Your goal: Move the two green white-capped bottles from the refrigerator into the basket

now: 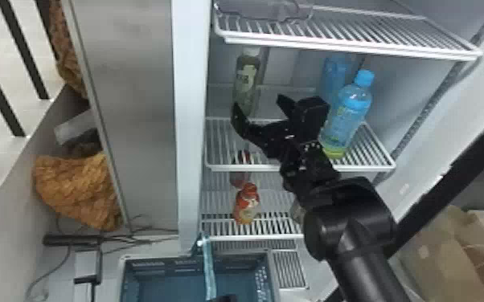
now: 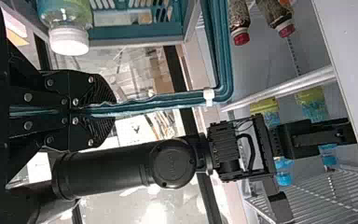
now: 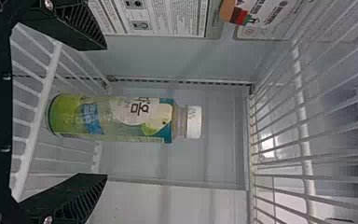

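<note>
In the head view my right gripper (image 1: 259, 105) is inside the refrigerator at the middle shelf, fingers apart, in front of a green white-capped bottle (image 1: 246, 80). The right wrist view has this bottle (image 3: 121, 116) upright between and beyond the open fingers of my right gripper (image 3: 106, 112). My left gripper (image 1: 226, 298) is at the head view's bottom edge, by the basket (image 1: 197, 287). In the left wrist view my left gripper (image 2: 113, 111) is shut on the handle (image 2: 168, 100) of the basket (image 2: 140, 44); another white-capped green bottle (image 2: 67, 23) is by the basket's wall.
Two blue-capped bottles, the front one (image 1: 345, 114) and one behind (image 1: 331, 78), stand right of my right gripper on the middle shelf (image 1: 253, 166). A red-capped bottle (image 1: 247, 205) is on the shelf below. The upper wire shelf (image 1: 349, 46) extends overhead.
</note>
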Action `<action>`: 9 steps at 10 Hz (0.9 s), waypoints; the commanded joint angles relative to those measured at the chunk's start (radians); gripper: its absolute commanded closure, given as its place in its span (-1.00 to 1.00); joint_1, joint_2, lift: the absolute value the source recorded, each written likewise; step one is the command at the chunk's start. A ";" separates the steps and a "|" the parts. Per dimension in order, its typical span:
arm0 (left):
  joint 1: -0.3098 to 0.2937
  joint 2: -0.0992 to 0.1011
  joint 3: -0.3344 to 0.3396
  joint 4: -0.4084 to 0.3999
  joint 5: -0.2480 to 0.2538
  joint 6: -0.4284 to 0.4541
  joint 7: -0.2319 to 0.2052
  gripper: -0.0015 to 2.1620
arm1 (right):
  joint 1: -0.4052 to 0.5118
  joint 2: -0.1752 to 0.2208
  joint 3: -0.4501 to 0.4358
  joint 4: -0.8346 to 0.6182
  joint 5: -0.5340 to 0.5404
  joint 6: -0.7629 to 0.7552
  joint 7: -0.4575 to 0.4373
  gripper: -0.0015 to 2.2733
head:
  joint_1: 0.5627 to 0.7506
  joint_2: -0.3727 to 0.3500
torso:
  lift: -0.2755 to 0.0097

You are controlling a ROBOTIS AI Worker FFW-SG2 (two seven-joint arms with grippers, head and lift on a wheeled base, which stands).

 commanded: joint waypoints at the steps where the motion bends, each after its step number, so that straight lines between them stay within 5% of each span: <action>1: -0.003 0.000 -0.002 0.000 0.000 0.000 0.000 0.09 | -0.034 0.001 0.013 0.036 0.000 0.000 -0.010 -0.95 | 0.41 -0.45 | 0.90; 9: -0.015 0.002 -0.012 0.002 0.000 0.000 0.000 0.09 | -0.206 0.001 0.087 0.291 -0.052 -0.061 -0.055 -0.96 | 0.41 -0.41 | 0.90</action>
